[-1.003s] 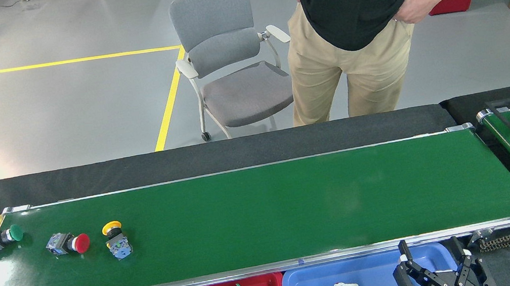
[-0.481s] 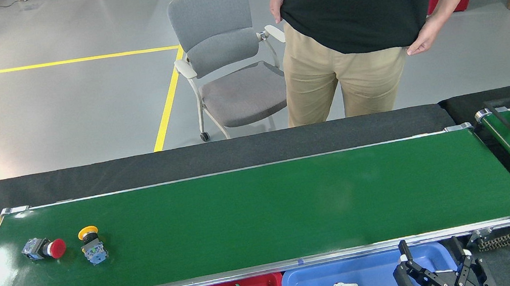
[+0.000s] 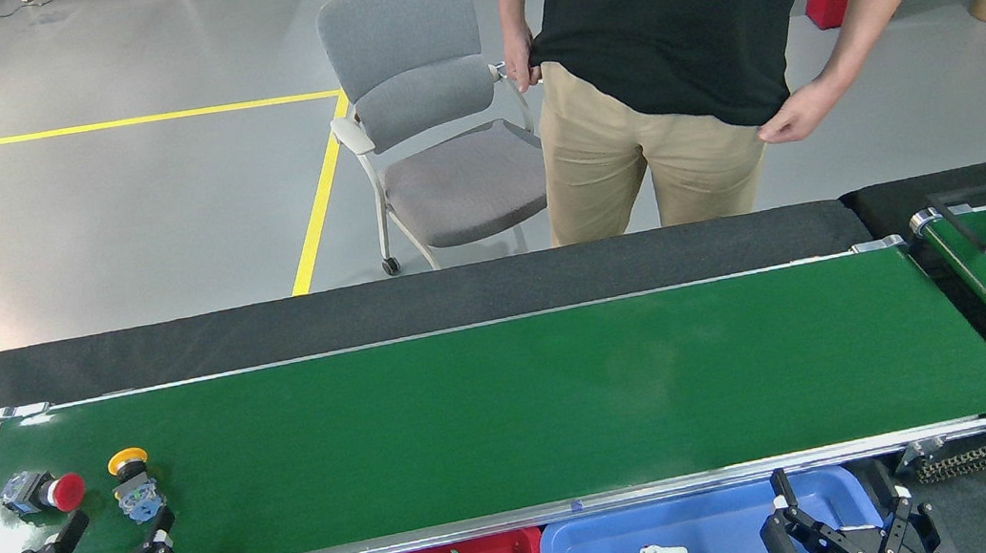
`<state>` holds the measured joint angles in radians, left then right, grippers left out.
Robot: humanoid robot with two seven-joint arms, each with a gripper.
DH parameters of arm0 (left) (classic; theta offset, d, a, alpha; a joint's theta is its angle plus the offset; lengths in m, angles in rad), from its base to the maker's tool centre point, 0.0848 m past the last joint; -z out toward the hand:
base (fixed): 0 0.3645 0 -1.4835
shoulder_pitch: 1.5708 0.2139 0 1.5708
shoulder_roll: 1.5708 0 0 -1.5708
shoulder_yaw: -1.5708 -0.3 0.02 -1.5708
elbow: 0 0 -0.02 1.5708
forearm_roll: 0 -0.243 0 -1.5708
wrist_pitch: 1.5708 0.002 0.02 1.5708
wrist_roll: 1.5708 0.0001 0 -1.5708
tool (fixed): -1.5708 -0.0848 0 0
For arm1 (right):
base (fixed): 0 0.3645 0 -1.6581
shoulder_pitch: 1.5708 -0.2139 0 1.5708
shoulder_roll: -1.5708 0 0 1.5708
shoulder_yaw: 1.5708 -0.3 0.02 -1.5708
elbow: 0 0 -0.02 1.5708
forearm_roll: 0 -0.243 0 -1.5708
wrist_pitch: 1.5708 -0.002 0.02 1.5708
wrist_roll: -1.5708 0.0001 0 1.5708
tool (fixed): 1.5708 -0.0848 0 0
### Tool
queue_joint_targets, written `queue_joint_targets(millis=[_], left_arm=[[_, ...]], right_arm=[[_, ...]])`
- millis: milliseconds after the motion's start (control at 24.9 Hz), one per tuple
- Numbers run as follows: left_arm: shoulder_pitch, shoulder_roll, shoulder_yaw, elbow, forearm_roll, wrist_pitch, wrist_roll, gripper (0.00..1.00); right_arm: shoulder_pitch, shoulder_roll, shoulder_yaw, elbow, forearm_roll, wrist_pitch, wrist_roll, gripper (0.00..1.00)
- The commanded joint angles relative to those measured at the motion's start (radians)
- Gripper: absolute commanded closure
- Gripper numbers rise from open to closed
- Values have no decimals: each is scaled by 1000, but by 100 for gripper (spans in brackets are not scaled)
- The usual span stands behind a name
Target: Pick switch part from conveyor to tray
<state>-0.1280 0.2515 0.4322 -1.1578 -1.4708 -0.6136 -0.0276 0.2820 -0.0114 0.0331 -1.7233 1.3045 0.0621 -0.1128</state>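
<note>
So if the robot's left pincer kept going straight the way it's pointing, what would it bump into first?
Probably the yellow-capped switch. The open left pincer points up the conveyor with that switch just ahead; the red-capped switch sits slightly left. Height above the belt is unclear.

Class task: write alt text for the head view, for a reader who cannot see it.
An open left tool reaches over a green conveyor toward a yellow-capped switch and a red-capped switch. A person stands behind the belt.

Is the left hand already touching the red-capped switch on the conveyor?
Apart. In the head view the open left hand sits below the red-capped switch, with a strip of green conveyor belt visible between its fingertips and the switch.
</note>
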Motion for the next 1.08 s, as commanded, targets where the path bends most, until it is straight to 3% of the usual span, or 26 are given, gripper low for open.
queue_joint_targets(millis=[0, 201, 361, 441, 481, 562, 682, 842, 1043], left_arm=[[-47, 31, 2, 50, -2, 6, -1, 0], [-150, 77, -32, 193, -2, 69, 0, 0], [-168, 84, -58, 239, -2, 116, 5, 3], [-177, 83, -78, 254, -2, 160, 9, 17], [-179, 83, -93, 262, 0, 182, 11, 38], [-179, 81, -90, 268, 6, 201, 11, 68], [-179, 80, -89, 268, 15, 201, 12, 87], [-142, 75, -98, 219, 36, 153, 74, 95], [31, 52, -99, -77, 102, 3, 72, 94]], right_arm=[[-12, -5, -1, -10, 1, -7, -2, 0], [-14, -4, -1, -10, 1, -5, -2, 0], [-20, -1, -1, -10, 1, -5, -2, 0], [-27, -1, -2, -10, 1, -5, -2, 0], [-29, -1, -2, -10, 1, -5, -1, 0], [-29, -1, -2, -10, 1, -5, -1, 0], [-30, -1, -1, -10, 1, -7, -1, 0], [-30, -4, -1, -7, 1, -5, -1, 0], [-29, -2, -5, -2, -2, -5, -1, 0]])
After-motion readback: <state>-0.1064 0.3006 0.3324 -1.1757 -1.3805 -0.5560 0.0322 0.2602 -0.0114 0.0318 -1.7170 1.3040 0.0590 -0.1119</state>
